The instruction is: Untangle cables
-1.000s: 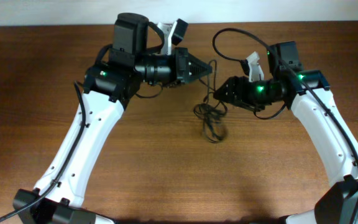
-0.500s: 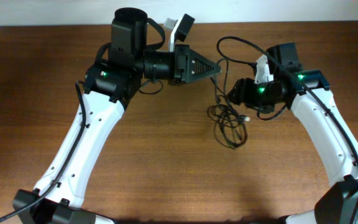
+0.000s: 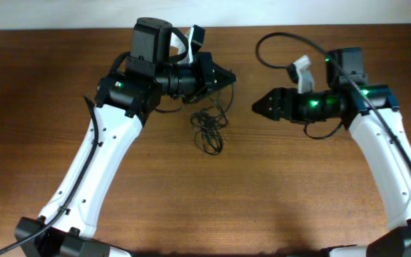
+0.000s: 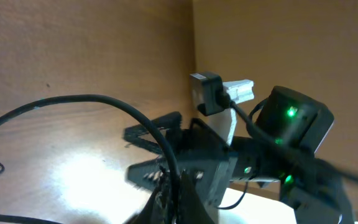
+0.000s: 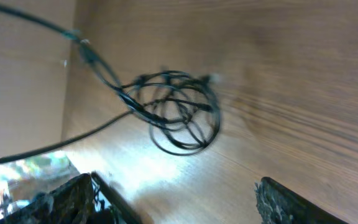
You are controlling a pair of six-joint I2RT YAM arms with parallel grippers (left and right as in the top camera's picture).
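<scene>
The cables [image 3: 207,130] are a small tangled bunch of thin black cords hanging above the wooden table, with a strand running up to my left gripper [image 3: 228,76]. In the left wrist view the left gripper [image 4: 178,193] is shut on a black cord [image 4: 104,102] that arcs off to the left. My right gripper [image 3: 257,107] is to the right of the bunch and apart from it. In the right wrist view its fingers [image 5: 185,205] are wide open and empty, and the bunch [image 5: 178,118] lies ahead of them.
The wooden table [image 3: 212,200] ends at a pale wall along the far edge [image 3: 262,14]. The right arm's thick black wire [image 3: 277,39] loops above its wrist. The right arm [image 4: 278,143] fills the left wrist view ahead.
The cable bunch has moved left with my left gripper. My right gripper is now apart from the cords.
</scene>
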